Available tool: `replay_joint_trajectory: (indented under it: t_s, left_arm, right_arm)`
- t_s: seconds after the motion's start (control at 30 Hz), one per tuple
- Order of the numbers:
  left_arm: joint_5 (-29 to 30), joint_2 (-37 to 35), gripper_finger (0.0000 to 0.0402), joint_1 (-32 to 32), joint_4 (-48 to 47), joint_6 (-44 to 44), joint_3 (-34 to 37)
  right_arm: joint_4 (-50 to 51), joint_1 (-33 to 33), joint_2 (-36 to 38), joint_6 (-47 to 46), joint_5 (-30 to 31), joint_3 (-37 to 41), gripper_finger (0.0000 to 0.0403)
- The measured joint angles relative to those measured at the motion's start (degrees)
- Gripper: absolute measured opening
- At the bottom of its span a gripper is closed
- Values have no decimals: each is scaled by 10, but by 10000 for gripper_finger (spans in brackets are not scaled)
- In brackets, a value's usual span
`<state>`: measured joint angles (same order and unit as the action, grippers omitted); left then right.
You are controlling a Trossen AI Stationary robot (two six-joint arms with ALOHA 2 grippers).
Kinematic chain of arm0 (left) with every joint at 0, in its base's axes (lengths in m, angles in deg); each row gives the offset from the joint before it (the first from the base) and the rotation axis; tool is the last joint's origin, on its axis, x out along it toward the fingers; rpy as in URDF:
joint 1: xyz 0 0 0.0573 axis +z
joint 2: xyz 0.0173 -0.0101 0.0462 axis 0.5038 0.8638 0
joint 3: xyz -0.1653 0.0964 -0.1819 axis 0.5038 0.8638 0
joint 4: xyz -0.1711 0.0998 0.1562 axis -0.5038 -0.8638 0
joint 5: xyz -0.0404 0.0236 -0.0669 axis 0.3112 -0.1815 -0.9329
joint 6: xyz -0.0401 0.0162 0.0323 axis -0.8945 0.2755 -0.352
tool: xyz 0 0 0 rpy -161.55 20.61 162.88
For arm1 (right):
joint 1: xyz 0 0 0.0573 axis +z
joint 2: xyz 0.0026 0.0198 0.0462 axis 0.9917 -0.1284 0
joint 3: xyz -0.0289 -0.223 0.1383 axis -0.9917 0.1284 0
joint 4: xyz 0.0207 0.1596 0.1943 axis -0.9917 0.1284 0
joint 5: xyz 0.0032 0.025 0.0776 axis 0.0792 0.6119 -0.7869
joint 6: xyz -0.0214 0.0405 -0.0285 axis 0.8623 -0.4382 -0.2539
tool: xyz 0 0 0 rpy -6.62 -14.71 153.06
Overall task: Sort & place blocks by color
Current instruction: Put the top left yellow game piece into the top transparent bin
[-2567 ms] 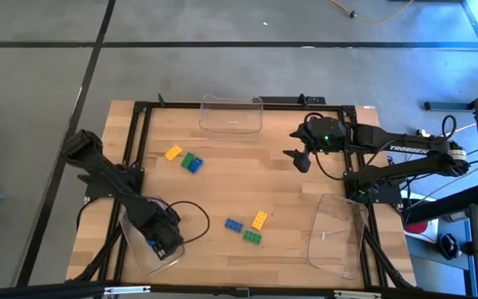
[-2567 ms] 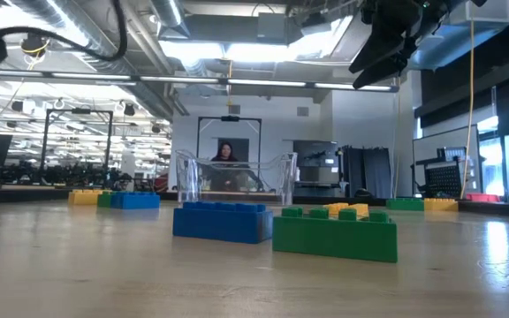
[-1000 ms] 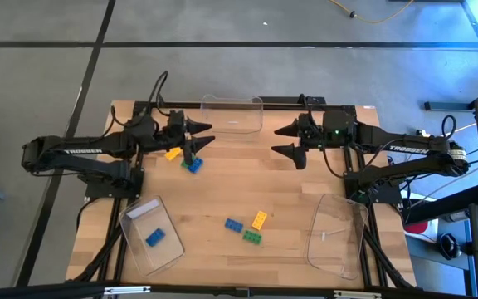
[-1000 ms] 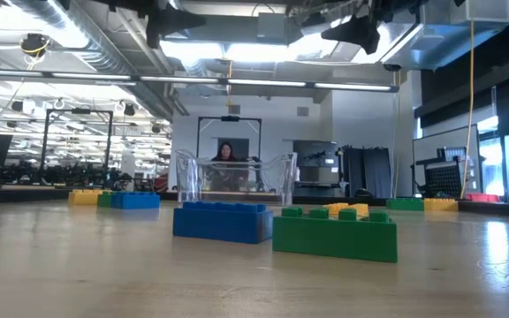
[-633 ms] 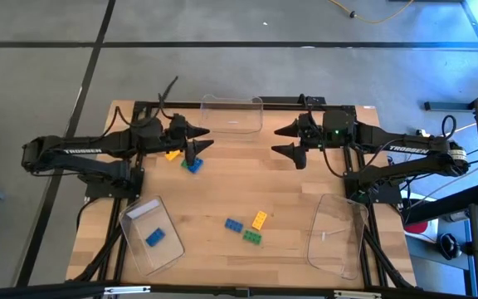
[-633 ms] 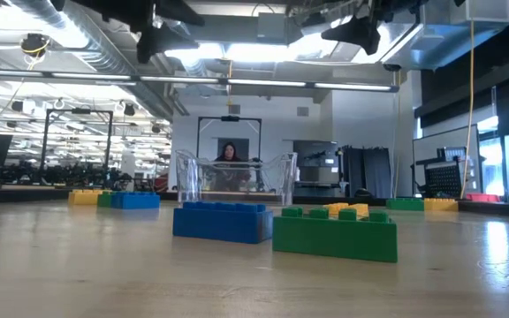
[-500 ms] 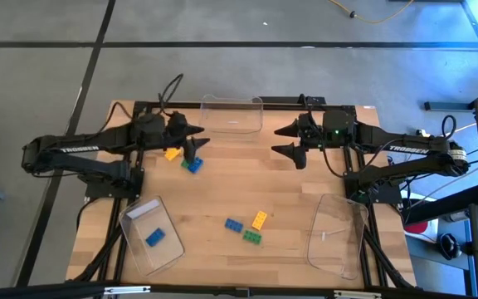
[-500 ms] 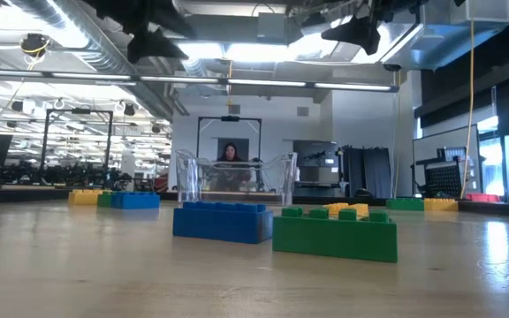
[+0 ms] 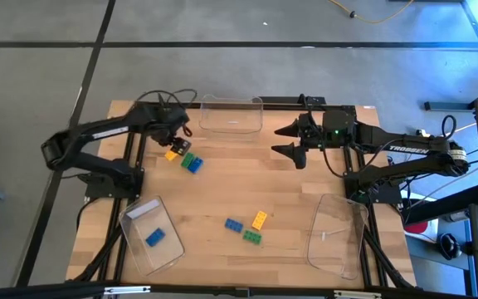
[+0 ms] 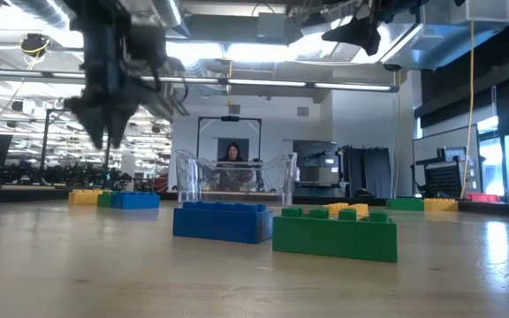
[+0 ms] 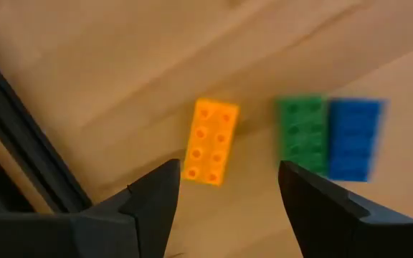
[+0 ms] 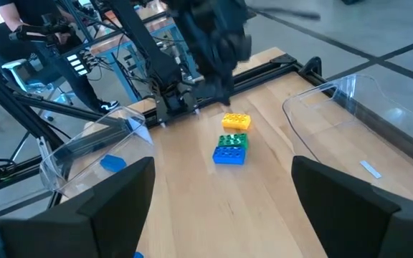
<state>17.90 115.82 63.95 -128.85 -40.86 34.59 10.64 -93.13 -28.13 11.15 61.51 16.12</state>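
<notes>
Near the front edge of the counter (image 9: 222, 187), a blue block (image 9: 233, 224), a yellow-orange block (image 9: 259, 219) and a green block (image 9: 251, 237) lie close together. At the front left corner a clear tray (image 9: 131, 218) holds one blue block (image 9: 155, 237). At the front right corner another clear tray (image 9: 337, 237) has no blocks in it. Farther back on the left, the left gripper (image 9: 175, 141) hangs just above a yellow-orange brick (image 11: 211, 141), and its fingers (image 11: 149, 204) are spread apart, holding nothing. A green brick (image 11: 301, 134) and a blue brick (image 11: 355, 138) touch each other right beside it. To do this step well, the left gripper should come straight down with one finger on each long side of the yellow-orange brick, and not bump the green one. The right gripper (image 9: 291, 139) waits above the back of the counter, right of the middle, its fingers wide apart and holding nothing. At the back edge a third clear tray (image 9: 231, 114) looks bare of blocks too.
</notes>
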Motion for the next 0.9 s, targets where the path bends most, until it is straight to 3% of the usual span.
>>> replay_joint_trajectory:
  t_s: [0.3, 0.73, 0.9]
  left_arm:
    - [-5, 82, 229, 20, 87, 22, 87]
    - [-4, 81, 228, 22, 170, 22, 160]
    - [-8, 80, 198, 22, 174, 27, 165]
  right_arm:
    - [0, 0, 0, -1, 0, 0, 331]
    - [0, 0, 0, -2, 1, 0, 331]
    - [0, 0, 0, 0, 1, 0, 331]
